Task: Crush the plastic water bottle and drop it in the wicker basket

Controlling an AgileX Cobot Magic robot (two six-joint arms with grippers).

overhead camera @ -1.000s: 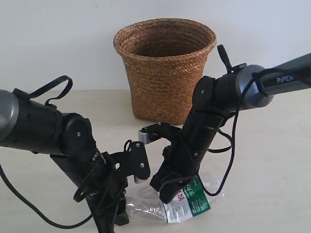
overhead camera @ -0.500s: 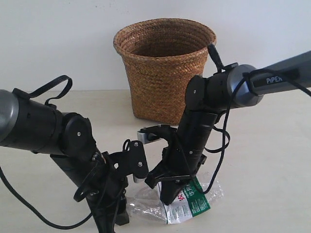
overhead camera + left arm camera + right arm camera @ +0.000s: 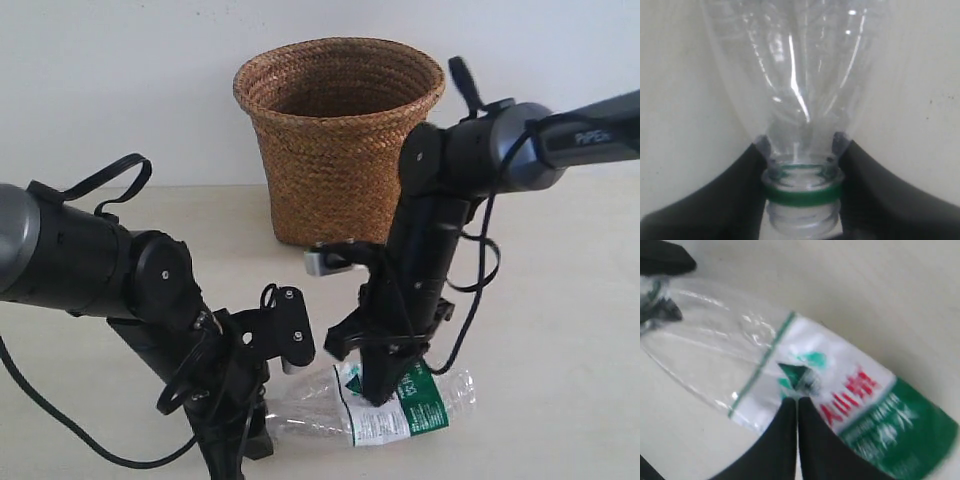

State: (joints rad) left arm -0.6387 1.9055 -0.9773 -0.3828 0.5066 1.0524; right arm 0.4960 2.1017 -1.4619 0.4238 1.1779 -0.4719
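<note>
Brown wicker basket [image 3: 340, 150] stands upright at the back of the pale desk [image 3: 560, 330]. In front of it and apart from it, the plastic water bottle [image 3: 375, 408] lies on its side. The left tool [image 3: 802, 172] is clamped on the bottle's neck, one finger on each side by the green ring. The right tool [image 3: 797, 407] has its fingers pressed together, tips against the green-and-white label [image 3: 865, 405]; they pinch no plastic.

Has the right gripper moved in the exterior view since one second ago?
Yes. Judged against the wicker basket, which stays fixed, the right gripper has shifted to the right and slightly upward in the exterior view.
</note>
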